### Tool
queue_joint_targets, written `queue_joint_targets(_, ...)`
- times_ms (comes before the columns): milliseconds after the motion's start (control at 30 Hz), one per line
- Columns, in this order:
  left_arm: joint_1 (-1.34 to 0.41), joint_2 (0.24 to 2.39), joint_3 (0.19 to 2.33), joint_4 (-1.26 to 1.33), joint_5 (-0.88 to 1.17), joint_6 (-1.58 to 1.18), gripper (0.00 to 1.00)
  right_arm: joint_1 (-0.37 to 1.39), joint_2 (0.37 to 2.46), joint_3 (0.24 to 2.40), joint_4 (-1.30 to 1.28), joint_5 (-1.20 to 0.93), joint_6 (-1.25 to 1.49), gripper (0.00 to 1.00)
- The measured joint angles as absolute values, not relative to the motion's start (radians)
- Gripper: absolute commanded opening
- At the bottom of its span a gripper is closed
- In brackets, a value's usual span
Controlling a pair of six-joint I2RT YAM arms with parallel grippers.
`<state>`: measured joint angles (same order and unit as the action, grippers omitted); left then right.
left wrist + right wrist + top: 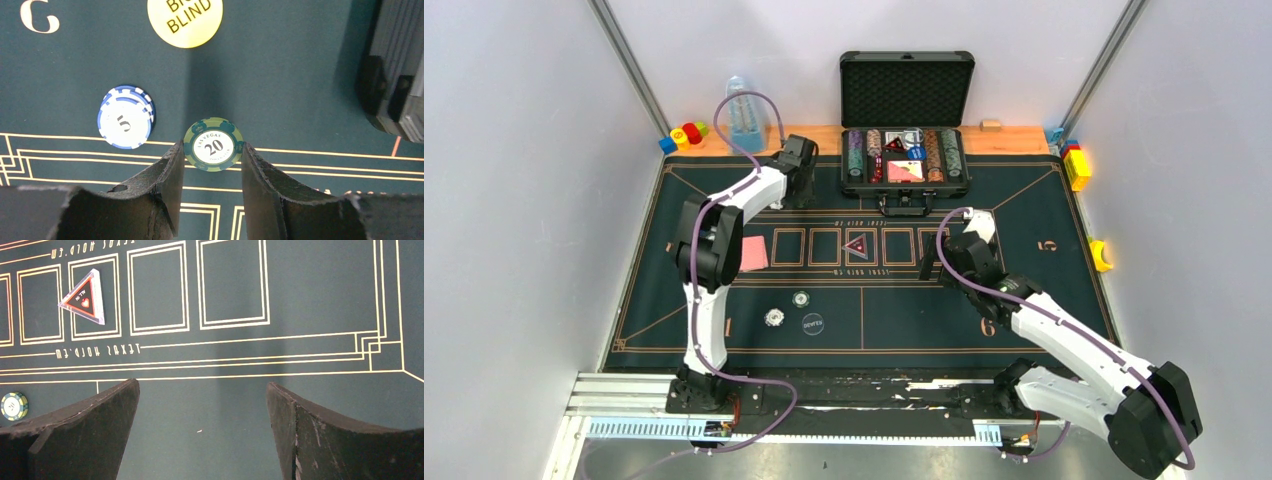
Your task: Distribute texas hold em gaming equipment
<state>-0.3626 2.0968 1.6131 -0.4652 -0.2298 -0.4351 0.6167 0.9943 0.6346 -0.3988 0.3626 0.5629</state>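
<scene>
Squarely between the left jaws lies a green chip (213, 144).

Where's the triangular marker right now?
Top view: the triangular marker lies in the middle card box of the mat, just below the open chip case.

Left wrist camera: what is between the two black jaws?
A green chip marked 20 lies on the felt, right between the jaws' tips. The left wrist view shows it; whether they pinch it is unclear.
</scene>
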Motion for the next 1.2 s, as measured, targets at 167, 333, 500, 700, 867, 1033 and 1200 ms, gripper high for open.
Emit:
queue_joint_targets(167,-0.352,2.17,1.676,-0.506,-0.229,-0.426,0.18,0.617,0.999,0.635,-0.398,0.366,0.563,1.0)
queue_joint_targets(333,-0.35,2.217,1.724,-0.536,-0.223,-0.421,0.64,0.617,1.0,0.635,-0.398,0.366,0.563,1.0)
queue_joint_targets(500,-0.35,2.216,1.73,-0.548,-0.209,-0.417,0.94,0.617,0.999,0.635,-0.399,0.366,0.563,1.0)
queue_joint_targets(700,-0.355,2.146,1.7,-0.57,-0.174,-0.421,1.0,0.617,0.984,0.635,-0.399,0.365,0.563,1.0)
queue_joint_targets(867,-0.386,1.884,1.539,-0.581,-0.173,-0.428,1.0,0.617,0.954,0.635,-0.399,0.358,0.563,1.0)
queue_joint_targets(1033,-0.431,1.512,1.288,-0.567,-0.182,-0.485,1.0,0.617,0.944,0.635,-0.399,0.347,0.563,1.0)
queue_joint_targets(1200,-0.413,1.263,1.061,-0.62,-0.248,-0.556,1.0,0.617,0.923,0.631,-0.396,0.341,0.563,1.0)
